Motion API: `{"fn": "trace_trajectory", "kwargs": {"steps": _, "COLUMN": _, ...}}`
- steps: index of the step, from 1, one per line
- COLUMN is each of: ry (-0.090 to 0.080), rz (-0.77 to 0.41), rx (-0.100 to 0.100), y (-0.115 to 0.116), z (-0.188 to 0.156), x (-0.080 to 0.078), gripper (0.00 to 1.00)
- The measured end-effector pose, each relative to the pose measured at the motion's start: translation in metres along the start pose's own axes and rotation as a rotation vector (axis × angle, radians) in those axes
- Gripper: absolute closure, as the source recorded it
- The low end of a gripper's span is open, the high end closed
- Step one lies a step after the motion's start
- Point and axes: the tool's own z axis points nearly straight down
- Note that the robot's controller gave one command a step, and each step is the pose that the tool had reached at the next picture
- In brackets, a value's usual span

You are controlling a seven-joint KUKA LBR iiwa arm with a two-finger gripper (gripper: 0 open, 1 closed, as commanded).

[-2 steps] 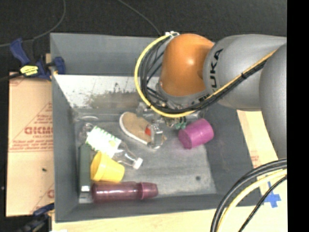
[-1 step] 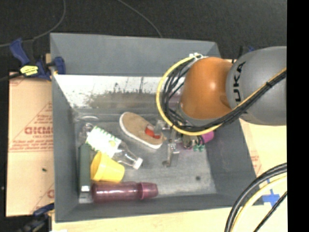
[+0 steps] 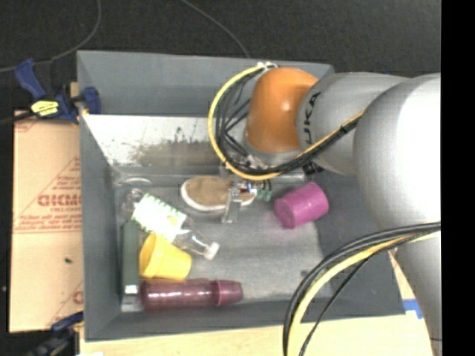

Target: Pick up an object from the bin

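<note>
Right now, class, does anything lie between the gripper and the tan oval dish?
Nothing visible does: the gripper is at the right edge of the tan oval dish. The magenta cup lies apart, further right.

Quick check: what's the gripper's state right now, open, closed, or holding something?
Gripper: cannot be told; it is at the right end of the tan dish.

This looks like a robotics lab. A grey metal bin holding small plastic oddments sits on a dark mat, and a KUKA industrial arm, looped with yellow and black cables, reaches in from the right.
</note>
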Motion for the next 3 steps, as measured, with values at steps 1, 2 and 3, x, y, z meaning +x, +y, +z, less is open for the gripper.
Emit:
{"fn": "trace_trajectory", "kwargs": {"steps": 1, "ry": -0.002, "rz": -0.187, "rx": 0.007, "y": 0.0149, "z": 0.0063, "x": 0.0060, "gripper": 1.00}}
{"fn": "trace_trajectory", "kwargs": {"steps": 2, "ry": -0.002, "rz": -0.187, "rx": 0.007, "y": 0.0149, "z": 0.0063, "x": 0.0059, "gripper": 1.00}}
{"fn": "trace_trajectory", "kwargs": {"steps": 3, "ry": -0.002, "rz": -0.187, "rx": 0.007, "y": 0.0147, "z": 0.0054, "x": 0.0059, "gripper": 1.00}}
